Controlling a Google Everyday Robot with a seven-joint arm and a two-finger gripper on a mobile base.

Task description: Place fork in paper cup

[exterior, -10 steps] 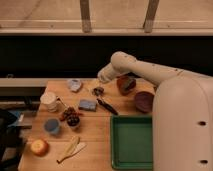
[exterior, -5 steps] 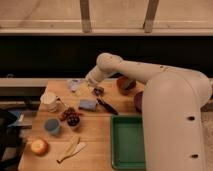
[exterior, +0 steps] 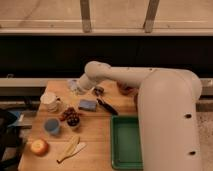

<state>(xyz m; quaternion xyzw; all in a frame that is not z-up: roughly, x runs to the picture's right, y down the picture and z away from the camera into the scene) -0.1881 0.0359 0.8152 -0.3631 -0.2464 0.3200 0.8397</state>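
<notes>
One arm sweeping leftward along rear of counter (exterior: 95, 140); gripper (exterior: 75, 86) now hovering at rear-left, well away from right side where it was hanging a second ago; cannot tell whether jaws clenched or released; fork (exterior: 60, 104) seemingly lying as thin grey sliver just right of paper cup (exterior: 48, 100), not yet lifted; reach is closing on it, grasp probably coming next.
</notes>
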